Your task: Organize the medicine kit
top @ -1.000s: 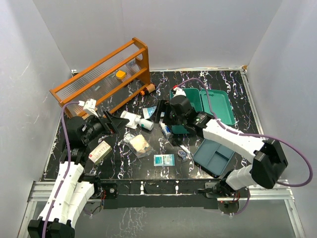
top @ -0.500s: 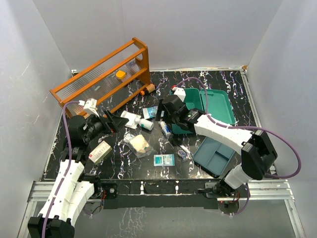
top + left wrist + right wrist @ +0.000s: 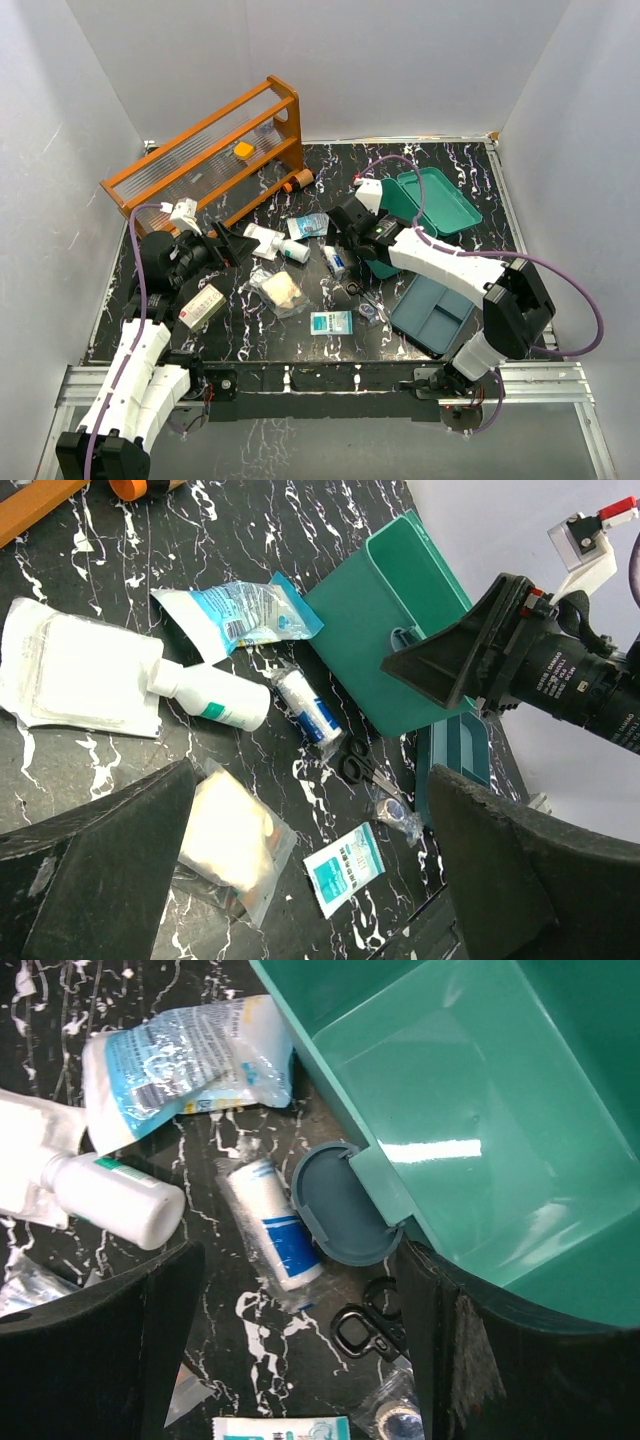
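Observation:
The teal medicine kit [image 3: 432, 200] stands open and tilted at the back right, its bare inside [image 3: 470, 1110] facing my right wrist camera and its blue-grey latch [image 3: 335, 1205] hanging at the front. My right gripper [image 3: 300, 1345] is open beside the kit's front left corner, above a bandage roll [image 3: 275, 1235] and black scissors [image 3: 365, 1325]. The kit's wall lies against its right finger. In the top view my right gripper [image 3: 345, 232] sits left of the kit. My left gripper [image 3: 225, 245] hovers open and empty at the left, over a cotton bag [image 3: 230, 835] and a sachet [image 3: 345, 865].
An orange wooden rack [image 3: 210, 150] stands at the back left. A blue-grey divided tray [image 3: 432, 315] lies at the front right. A white bottle [image 3: 210, 700], blue pouch [image 3: 245, 610], gauze pack [image 3: 70, 670], tape bag [image 3: 395, 810] and boxed item [image 3: 202, 305] are scattered about.
My right gripper has moved a little right, toward the kit. The kit, flat open before, now sits tilted and turned, its lid still folded open. The left arm has barely moved.

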`<state>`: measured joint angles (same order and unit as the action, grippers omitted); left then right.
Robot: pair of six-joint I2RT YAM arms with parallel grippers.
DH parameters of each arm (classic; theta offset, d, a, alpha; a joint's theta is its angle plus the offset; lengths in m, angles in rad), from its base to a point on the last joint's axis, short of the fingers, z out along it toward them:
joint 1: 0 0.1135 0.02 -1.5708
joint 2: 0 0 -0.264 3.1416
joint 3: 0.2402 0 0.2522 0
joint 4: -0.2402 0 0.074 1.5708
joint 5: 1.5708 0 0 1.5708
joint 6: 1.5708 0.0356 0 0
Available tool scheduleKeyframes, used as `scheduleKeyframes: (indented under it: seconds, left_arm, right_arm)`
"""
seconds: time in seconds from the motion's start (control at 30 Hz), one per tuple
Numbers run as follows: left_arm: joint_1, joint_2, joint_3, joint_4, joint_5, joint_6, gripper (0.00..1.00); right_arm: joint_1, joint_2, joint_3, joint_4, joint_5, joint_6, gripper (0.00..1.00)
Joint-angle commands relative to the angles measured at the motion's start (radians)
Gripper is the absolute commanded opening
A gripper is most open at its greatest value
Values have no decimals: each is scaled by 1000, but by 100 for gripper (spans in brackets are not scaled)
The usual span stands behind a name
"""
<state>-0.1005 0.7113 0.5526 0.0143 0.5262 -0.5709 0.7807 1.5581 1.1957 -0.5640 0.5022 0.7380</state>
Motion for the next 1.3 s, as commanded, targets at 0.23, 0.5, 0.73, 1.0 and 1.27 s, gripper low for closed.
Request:
scheduleKeyframes:
  seconds: [0.23,0.5,0.73,1.0,1.27]
  left_arm:
    - [-4,30,35,-20,5,28,99]
    - [-4,11,29,-23,-6,26,99]
    - [-4,8,30,-20,-8,20,99]
    - [-4,5,33,-33,-18,26,99]
    - [-4,22,39,-40,-20,28,99]
  right_arm:
    - [-74,-99,-59,-15,79,-62,76]
    - [-86,-174,-91,58,-102,-191,75]
    - [-112,-266,1,69,-155,-267,76]
    - [-130,-239,-10,74,-298,-243,76]
    - [-146,-182,2,76,-400,-246,63]
